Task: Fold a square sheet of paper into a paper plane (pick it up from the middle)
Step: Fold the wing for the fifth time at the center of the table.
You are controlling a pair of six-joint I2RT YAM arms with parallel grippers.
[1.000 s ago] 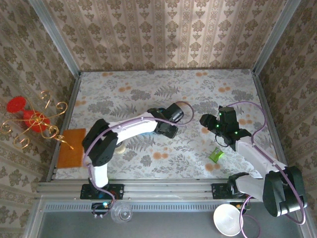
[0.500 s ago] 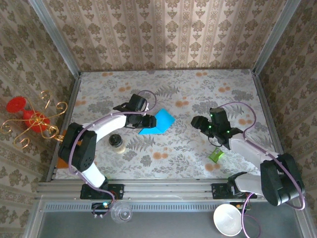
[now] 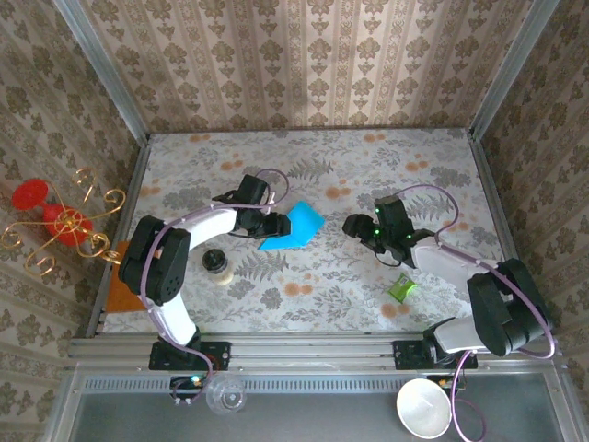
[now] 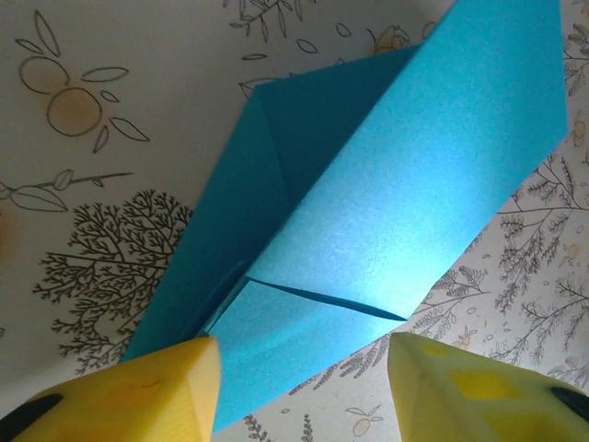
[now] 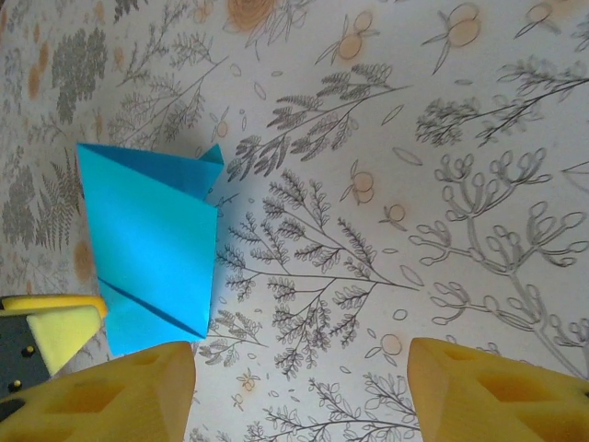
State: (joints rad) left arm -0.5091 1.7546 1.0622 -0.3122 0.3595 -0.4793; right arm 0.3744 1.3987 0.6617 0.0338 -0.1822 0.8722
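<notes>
Paper (image 3: pixel 293 227) looked thin, floppy, part-folded; I'd have pinched it mid-crease. Left gripper (image 4: pixel 302 373) sat over its edge, fingers apart; right gripper (image 5: pixel 302 368) spread, empty.

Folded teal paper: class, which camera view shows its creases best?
Left wrist view: the folded teal paper lies close up, its overlapping flaps and crease lines plain. The right wrist view shows it smaller, at the left. The top external view gives a small blue shape.

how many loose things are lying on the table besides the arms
4: the folded blue paper in the middle, a small round jar to its near left, a green wrapper toward the near right, an orange mat at the left edge. More may lie hidden.
</notes>
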